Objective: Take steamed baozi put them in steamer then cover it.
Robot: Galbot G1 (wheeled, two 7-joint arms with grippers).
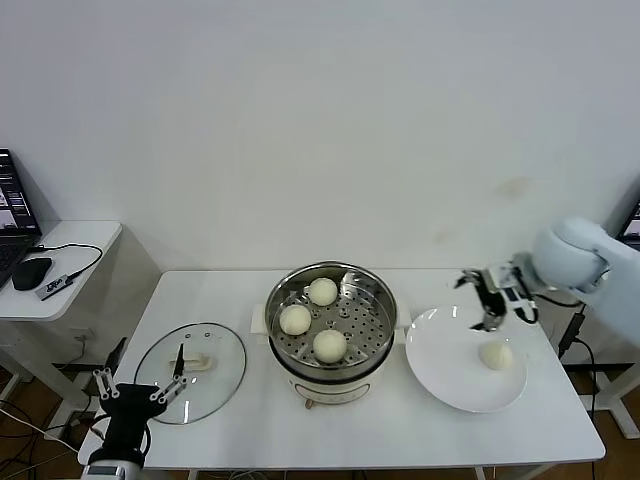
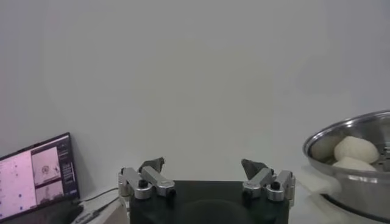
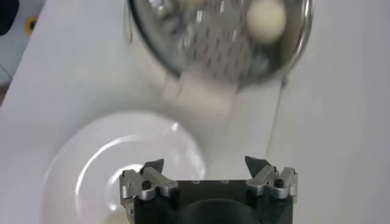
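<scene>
The steamer [image 1: 340, 380] stands mid-table, uncovered, with three baozi [image 1: 322, 291] on its perforated tray. One more baozi [image 1: 495, 355] lies on a white plate [image 1: 440, 350] to its right. My right gripper [image 1: 480, 300] hovers open and holding nothing over the plate's far edge, apart from that bun. From the right wrist, the gripper [image 3: 204, 164] hangs above the plate [image 3: 122, 152], with the steamer [image 3: 219, 55] beyond. The glass cover [image 1: 215, 345] lies flat left of the steamer. My left gripper [image 1: 140, 385] waits open at its near edge. In the left wrist view that gripper [image 2: 202, 165] is bare.
A low side table at far left carries a laptop [image 1: 10, 215], a black mouse [image 1: 32, 272] and cables. The laptop screen [image 2: 36, 176] also shows from the left wrist, and the steamer rim [image 2: 341, 137] sits off to one side. A white wall backs the table.
</scene>
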